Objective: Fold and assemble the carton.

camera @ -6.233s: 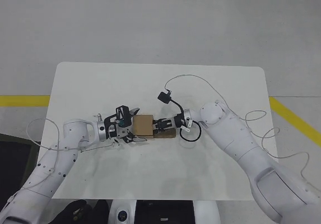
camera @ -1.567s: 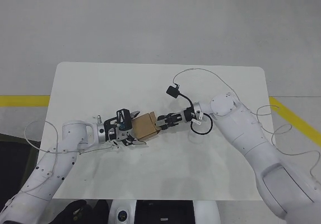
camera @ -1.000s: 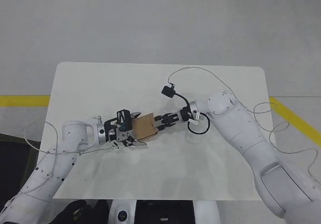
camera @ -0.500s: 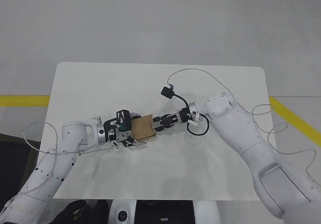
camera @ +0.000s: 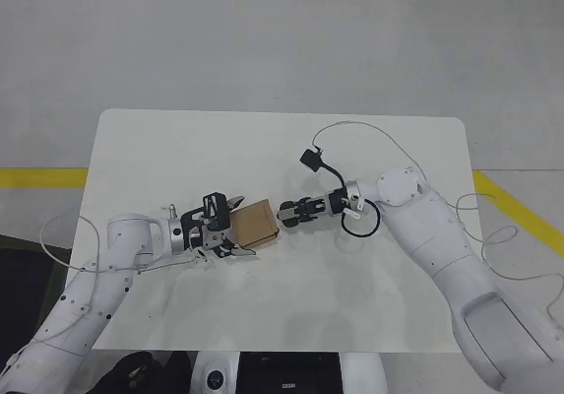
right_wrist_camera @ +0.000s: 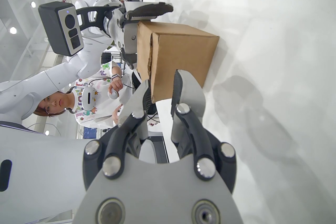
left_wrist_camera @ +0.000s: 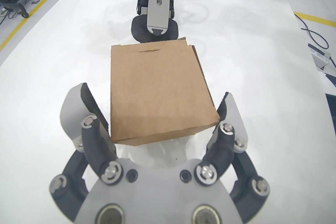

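Pressing the end shut: this looks to be the step in hand, since the carton [camera: 258,224] already stands as a closed box and only its right end face shows a ragged seam.
Carton: it sits mid-table [camera: 380,295], slightly askew, between the two grippers.
Doing it well: push straight along the carton's length, centred on the end face, so it neither swivels nor tips. Let the left side serve as the backstop and press gently, because thin card dents.
Left gripper [left_wrist_camera: 155,90]: jaws are wide and straddle the carton's left end, with one finger right at a corner, not clamping.
Right gripper [right_wrist_camera: 162,79]: jaws are narrow with nothing between them. The tips are just beside the right end face; I cannot tell whether they touch it.
Arms: both reach in low from opposite sides, facing each other across the carton.
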